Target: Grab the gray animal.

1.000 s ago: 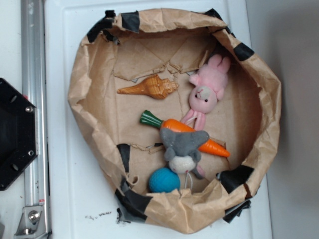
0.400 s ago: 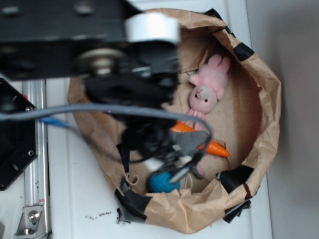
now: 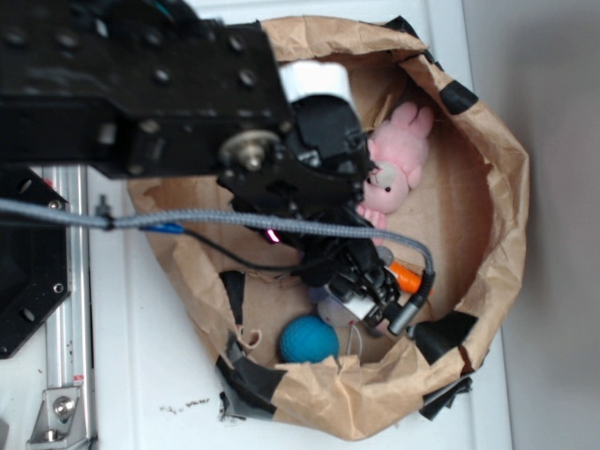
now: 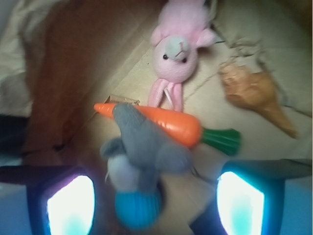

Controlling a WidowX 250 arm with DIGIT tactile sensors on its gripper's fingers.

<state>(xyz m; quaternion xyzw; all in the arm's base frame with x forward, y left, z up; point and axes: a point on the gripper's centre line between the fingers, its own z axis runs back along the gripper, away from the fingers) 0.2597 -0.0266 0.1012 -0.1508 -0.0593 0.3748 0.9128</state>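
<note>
Now, target: the small gray plush animal with floppy ears (image 4: 139, 149) lies across the tip half of an orange plastic carrot with a green top (image 4: 168, 125), its whitish face just above a blue knitted ball (image 4: 137, 209).
Container: everything sits inside a crumpled brown paper nest edged with black tape (image 3: 487, 187).
End effector: the black two-fingered gripper (image 4: 154, 200) hangs spread wide above the toy, holding nothing, one finger on each side of the gray body in the wrist view.
Neighbours: a pink plush bunny (image 4: 177, 49) is beyond the carrot; a tan ridged seashell (image 4: 254, 95) is well apart.
Advice: descend straight, centre on the gray body rather than the ears, and pinch only the plush so neither carrot nor ball is caught.
</note>
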